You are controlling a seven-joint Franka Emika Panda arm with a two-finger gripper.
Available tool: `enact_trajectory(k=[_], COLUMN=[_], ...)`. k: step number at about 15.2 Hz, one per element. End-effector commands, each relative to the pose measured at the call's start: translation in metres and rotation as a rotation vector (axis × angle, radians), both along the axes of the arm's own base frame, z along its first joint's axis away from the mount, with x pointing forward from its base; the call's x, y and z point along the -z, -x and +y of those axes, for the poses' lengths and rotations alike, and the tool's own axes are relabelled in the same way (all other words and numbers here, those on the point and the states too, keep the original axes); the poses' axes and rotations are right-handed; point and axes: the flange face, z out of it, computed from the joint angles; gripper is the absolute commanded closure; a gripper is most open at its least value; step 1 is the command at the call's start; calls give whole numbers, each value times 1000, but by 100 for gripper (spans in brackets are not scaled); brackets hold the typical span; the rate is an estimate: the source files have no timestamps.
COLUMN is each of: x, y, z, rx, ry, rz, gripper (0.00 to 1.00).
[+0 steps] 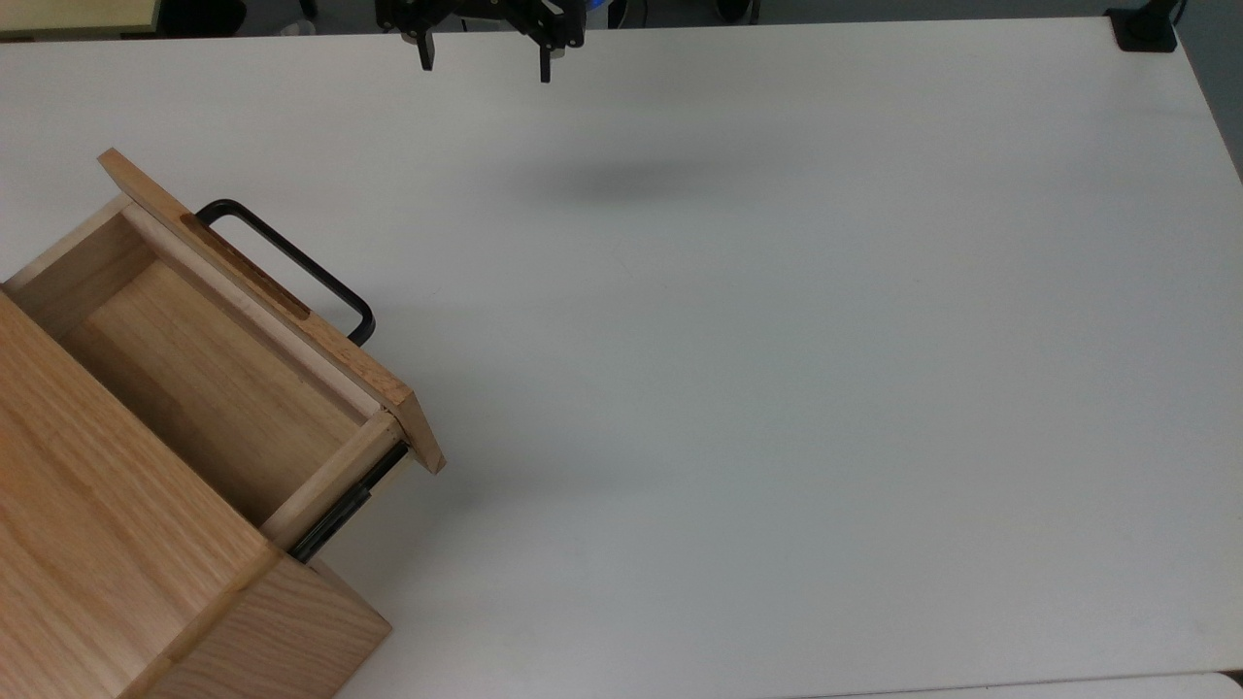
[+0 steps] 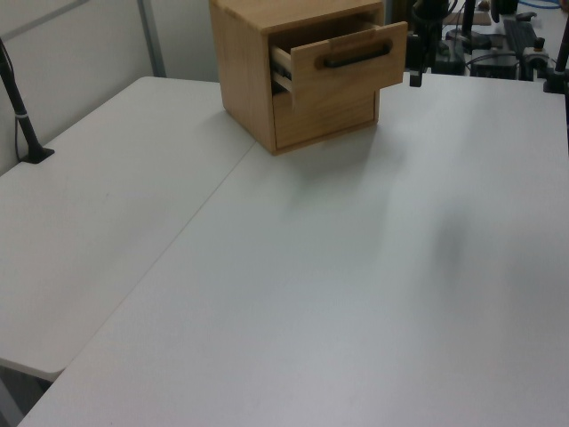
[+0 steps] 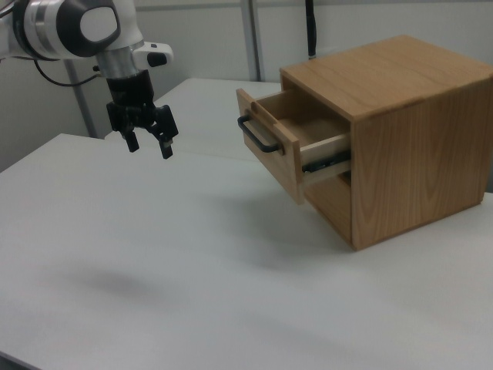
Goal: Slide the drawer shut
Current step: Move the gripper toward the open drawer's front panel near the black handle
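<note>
Drawer (image 3: 281, 150) stands pulled out of cabinet (image 3: 408, 131), handle (image 1: 291, 267) facing bare table (image 1: 777, 388); gripper (image 3: 149, 144), fingers spread wide and empty, hangs well apart above it, while the top view reveals the drawer's hollow.

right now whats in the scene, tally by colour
Oak wood: 2 - the cabinet, the open drawer
Black: 2 - the drawer's bar handle, the gripper with its fingers apart
White: 1 - the table
Total: 5
</note>
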Motion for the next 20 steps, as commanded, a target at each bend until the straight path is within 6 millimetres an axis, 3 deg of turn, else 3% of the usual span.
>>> enact_trajectory(k=[1, 8, 9, 10, 11, 12, 13, 17, 20], x=[-4, -3, -2, -1, -1, 0, 1, 4, 17], y=[5, 5, 5, 4, 4, 4, 4, -4, -19], z=[-5, -4, -3, -3, -2, 0, 0, 2, -2], rx=[11, 9, 8, 5, 5, 2, 4, 48, 184], ry=[-16, -16, -16, -16, -18, -19, -21, -23, -29], rz=[5, 8, 8, 9, 8, 10, 12, -35, -73], gripper=[0, 0, 4, 24, 64, 89, 100, 100, 100])
